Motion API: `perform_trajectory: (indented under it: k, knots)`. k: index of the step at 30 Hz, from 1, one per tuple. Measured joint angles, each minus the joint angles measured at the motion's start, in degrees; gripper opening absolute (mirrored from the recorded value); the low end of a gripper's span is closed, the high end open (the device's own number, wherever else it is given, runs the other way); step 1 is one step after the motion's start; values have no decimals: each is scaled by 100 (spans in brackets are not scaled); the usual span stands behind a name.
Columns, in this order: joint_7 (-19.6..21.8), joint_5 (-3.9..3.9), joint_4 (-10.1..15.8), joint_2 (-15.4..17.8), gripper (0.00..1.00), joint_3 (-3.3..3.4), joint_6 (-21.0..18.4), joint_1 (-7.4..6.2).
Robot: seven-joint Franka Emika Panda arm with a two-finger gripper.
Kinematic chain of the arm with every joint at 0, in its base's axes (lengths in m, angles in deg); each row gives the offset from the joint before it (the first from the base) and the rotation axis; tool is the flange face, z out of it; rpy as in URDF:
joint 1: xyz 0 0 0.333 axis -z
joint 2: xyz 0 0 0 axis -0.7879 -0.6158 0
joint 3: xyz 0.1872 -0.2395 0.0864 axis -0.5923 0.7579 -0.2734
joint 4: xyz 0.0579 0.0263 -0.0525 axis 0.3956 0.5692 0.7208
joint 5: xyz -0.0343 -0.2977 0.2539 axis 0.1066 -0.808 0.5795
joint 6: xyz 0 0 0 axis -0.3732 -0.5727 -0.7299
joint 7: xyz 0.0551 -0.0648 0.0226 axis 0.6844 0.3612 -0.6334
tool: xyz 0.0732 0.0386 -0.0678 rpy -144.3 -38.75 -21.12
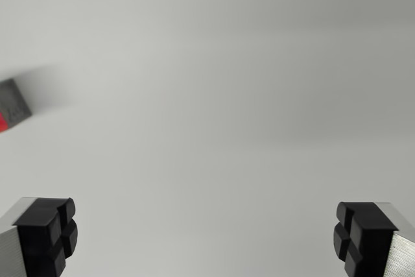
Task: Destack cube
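At the wrist view's left edge a grey cube (14, 102) shows partly, cut off by the frame, with a sliver of a red cube (2, 123) just below it in the picture. The two look stacked, red on grey, though most of the red one is out of view. My gripper (206, 235) is open, its two black-padded fingers wide apart at the bottom corners, with nothing between them. The left fingertip (48, 231) stands well below and to the right of the cubes, apart from them.
A plain white-grey surface (214, 95) fills the view, with soft shadow bands toward the top.
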Motion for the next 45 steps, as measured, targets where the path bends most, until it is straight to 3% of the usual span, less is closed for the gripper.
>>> perform_trajectory:
  k: [24, 45]
  knots:
    - [2, 0, 40, -3, 100, -7, 32, -41]
    - [66, 0, 297, -45, 100, -114, 324, -231]
